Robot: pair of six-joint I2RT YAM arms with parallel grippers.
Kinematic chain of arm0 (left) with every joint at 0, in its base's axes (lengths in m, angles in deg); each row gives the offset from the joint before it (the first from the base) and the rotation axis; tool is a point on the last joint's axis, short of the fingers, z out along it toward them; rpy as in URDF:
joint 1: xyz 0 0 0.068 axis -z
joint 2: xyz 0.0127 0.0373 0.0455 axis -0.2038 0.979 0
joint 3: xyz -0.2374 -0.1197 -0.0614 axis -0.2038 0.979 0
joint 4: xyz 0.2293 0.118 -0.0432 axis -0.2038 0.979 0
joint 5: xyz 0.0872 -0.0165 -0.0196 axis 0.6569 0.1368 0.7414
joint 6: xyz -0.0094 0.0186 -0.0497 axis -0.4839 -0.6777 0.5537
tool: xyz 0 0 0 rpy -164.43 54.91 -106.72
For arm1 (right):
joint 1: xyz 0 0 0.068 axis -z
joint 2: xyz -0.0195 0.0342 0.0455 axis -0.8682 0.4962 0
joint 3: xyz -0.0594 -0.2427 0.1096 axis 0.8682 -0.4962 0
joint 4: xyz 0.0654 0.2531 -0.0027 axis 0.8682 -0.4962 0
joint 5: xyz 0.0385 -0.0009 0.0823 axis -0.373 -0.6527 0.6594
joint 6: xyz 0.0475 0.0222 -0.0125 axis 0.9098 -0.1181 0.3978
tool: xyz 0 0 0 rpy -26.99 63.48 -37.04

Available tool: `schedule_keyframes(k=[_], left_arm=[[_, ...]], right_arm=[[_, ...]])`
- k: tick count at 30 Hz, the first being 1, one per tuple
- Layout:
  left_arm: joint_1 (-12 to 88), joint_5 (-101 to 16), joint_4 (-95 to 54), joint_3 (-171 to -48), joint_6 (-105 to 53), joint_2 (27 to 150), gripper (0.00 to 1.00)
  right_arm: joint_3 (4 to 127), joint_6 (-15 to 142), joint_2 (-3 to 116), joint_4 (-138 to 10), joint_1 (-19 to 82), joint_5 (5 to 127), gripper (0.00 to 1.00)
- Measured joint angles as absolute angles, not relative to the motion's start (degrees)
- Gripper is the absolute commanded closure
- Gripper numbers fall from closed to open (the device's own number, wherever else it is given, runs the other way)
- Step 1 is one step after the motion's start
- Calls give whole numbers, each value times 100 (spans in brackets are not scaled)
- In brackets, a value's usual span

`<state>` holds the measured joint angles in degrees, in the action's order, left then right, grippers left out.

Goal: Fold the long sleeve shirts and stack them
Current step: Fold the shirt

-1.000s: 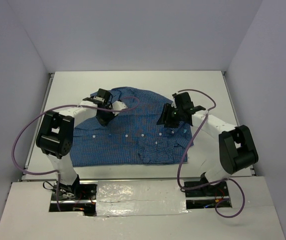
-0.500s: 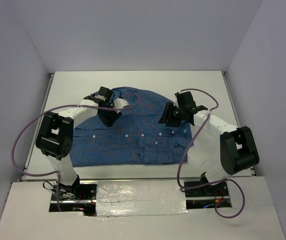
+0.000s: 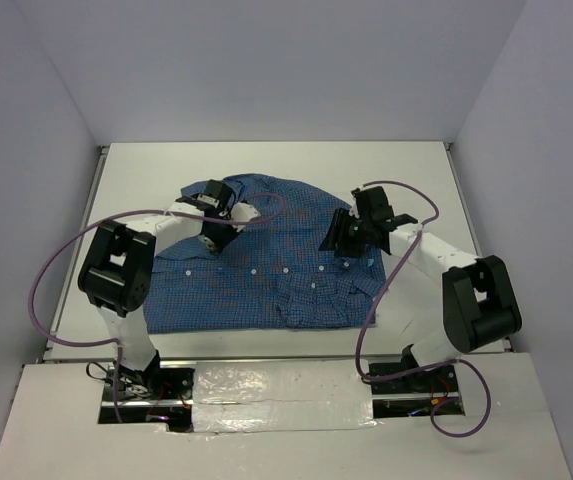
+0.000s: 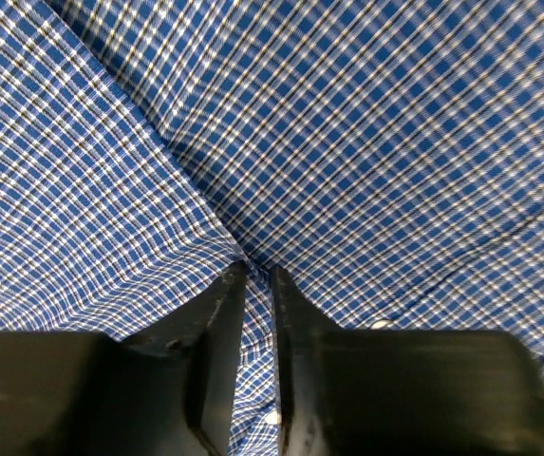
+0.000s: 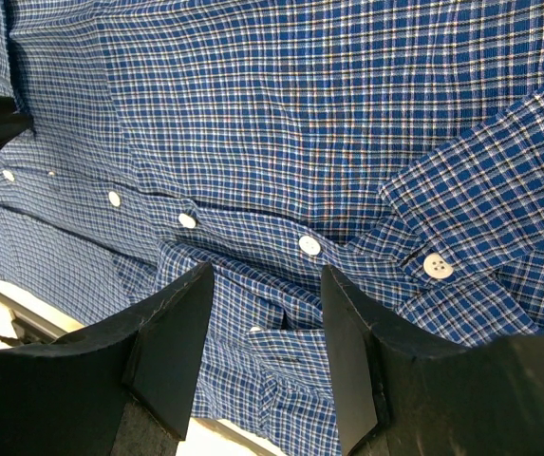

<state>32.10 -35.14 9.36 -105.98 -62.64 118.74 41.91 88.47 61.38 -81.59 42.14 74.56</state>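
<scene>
Top external, reading outward from the arm bases: shows the shirt (image 3: 266, 270) spread across the middle of the desk (image 3: 266, 160), with the near hem straight, the button line running side to side and the far edge humped into a rounded fold. Puts the left hand (image 3: 210, 238) on the shirt's far left part and the right hand (image 3: 338, 240) over its right part, just beyond a bunched sleeve (image 3: 366, 282). Cannot settle from up here how either hand stands.

Left wrist settles one: shows the left hand (image 4: 257, 271) clamped nearly together on a small ridge of checked cloth, creases running into the tips. Right wrist settles the other: shows the right hand (image 5: 264, 285) about half open, gripping nothing, poised above the buttons (image 5: 309, 245) and beside a cuff (image 5: 480, 228).

Risks, by judgement only:
- Probably holds just the top layer in so thin a pinch, so could slip free on a lift, or drag one layer and leave the one beneath, skewing the fold.
- Could pull the whole shirt askew if hauled by the left while the right grips nothing.
- Might catch a button or the cuff on closing the right, bunching the front.
</scene>
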Motion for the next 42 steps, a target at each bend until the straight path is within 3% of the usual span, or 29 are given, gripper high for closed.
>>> schedule_keyframes(k=[4, 7, 17, 24, 42], left_arm=[[3214, -3337, 938, -10539, -6290, 11874, 92], [3221, -3232, 947, -10532, -6290, 11874, 100], [3046, -2824, 1080, -11135, -6590, 11876, 100], [2252, -2714, 1017, -12016, -6745, 12204, 100], [1553, -2275, 698, -12672, -7293, 13048, 100]], right_arm=[[4188, 8847, 6138, -8159, 4236, 7456, 43], [4178, 8847, 6138, -8156, 4273, 7456, 43], [4094, 8801, 6119, -8156, 4341, 7459, 43], [4129, 8738, 6121, -8167, 4343, 7489, 44], [5268, 8432, 6667, -8211, 4343, 7784, 44]])
